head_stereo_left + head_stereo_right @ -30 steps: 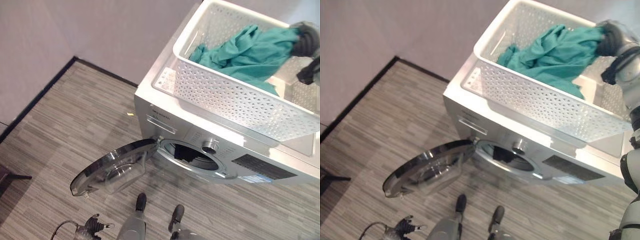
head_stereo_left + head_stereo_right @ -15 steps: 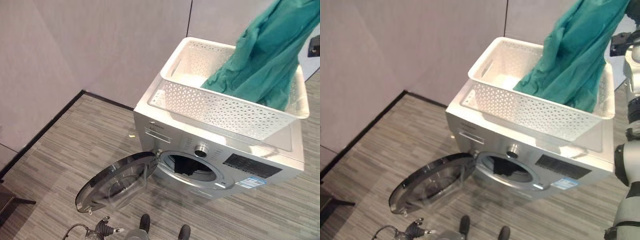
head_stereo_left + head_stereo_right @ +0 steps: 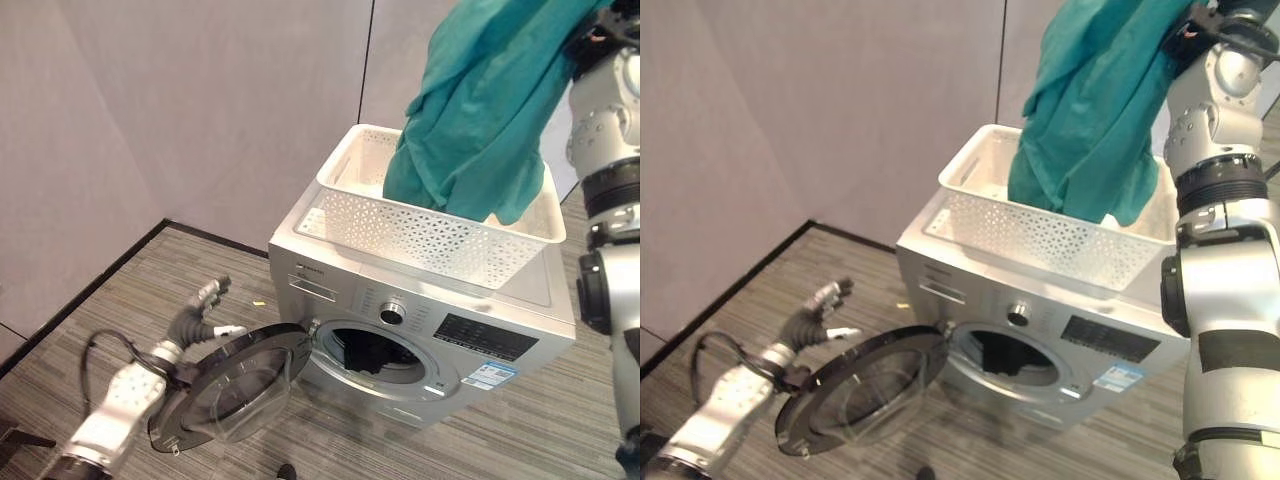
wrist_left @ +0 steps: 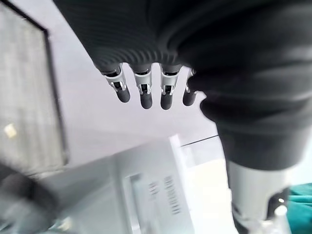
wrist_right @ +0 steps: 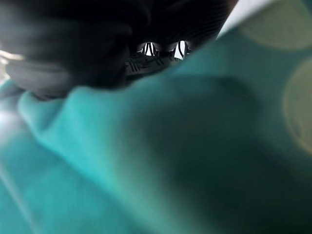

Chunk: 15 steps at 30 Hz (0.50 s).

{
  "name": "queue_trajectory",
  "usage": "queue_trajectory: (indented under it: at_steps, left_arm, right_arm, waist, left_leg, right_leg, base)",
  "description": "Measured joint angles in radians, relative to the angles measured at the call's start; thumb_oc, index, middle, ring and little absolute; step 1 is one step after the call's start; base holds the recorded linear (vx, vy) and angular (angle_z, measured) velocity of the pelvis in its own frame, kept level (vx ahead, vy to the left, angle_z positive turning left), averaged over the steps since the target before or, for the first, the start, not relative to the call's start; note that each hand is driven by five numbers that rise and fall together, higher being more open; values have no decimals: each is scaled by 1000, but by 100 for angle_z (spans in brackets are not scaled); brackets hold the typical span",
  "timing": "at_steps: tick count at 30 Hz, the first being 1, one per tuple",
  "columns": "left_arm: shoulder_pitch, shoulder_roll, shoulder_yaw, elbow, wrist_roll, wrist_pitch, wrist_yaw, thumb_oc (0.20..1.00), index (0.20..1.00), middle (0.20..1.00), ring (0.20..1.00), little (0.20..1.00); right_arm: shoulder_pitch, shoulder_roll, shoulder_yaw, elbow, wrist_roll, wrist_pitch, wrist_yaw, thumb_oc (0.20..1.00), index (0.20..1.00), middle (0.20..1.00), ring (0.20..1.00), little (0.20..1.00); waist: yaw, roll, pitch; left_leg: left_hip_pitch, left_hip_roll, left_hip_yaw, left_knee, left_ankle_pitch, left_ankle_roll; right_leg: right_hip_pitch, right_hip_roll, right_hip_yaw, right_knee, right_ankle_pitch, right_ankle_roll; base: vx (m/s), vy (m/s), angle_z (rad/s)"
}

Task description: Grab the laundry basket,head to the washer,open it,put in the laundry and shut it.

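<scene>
**Teal laundry hanging above the basket**

The teal garment (image 3: 480, 110) is dangling in folds over the white perforated laundry basket (image 3: 420, 235), which is sitting on top of the silver washer (image 3: 420, 340). The washer's round glass door (image 3: 235, 385) is standing wide open.

The washer (image 3: 420, 330) stands against the wall (image 3: 200, 110), and the laundry basket (image 3: 430, 230) sits on its top. The door (image 3: 235, 385) hangs open at the washer's 8 o'clock, over the floor (image 3: 120, 300). The left hand (image 3: 200, 305) is at the door's 11 o'clock. The garment (image 3: 480, 110) hangs from 12 o'clock into the basket, its lower end inside, with the right hand (image 5: 161, 51) at its top.
</scene>
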Motion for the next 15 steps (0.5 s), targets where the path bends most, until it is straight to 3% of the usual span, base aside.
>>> queue_trajectory:
  at_steps: [7, 9, 13, 15]
  left_arm:
    - [-219, 120, 48, -50, -126, -49, 7, 1000, 1000, 1000, 1000, 1000]
    - [-311, 112, 21, -34, -174, -73, 15, 1000, 1000, 1000, 1000, 1000]
    - [-588, 108, -137, 10, -236, -114, 52, 1000, 1000, 1000, 1000, 1000]
    - [-729, 102, -278, 40, -239, -132, 60, 1000, 1000, 1000, 1000, 1000]
  right_arm:
    - [-98, 12, 63, -25, 61, -17, -13, 200, 200, 200, 200, 200]
    - [-98, 20, 68, -43, 81, -41, -14, 200, 200, 200, 200, 200]
    - [-98, 55, 74, -149, 116, -83, -14, 200, 200, 200, 200, 200]
    - [-98, 73, 76, -181, 122, -109, -14, 200, 200, 200, 200, 200]
  waist:
    - [6, -15, -24]
    - [7, -22, -31]
    - [-4, -41, -45]
    - [-9, -51, -55]
  left_leg:
    - [11, 3, -10, 0, -4, -4]
    - [12, 2, -11, 0, -4, -4]
    - [12, 1, -12, 0, -3, -4]
    - [13, 0, -13, 0, -3, -4]
  right_leg:
    - [14, 4, -8, 0, -9, 5]
    - [17, 2, -9, 0, -10, 2]
    - [18, 2, -9, 0, -10, 0]
    - [20, 2, -11, 0, -9, -1]
  base:
    - [-4, -10, 4]
    - [0, 0, 0]
    - [0, 0, 0]
    - [-22, 0, 2]
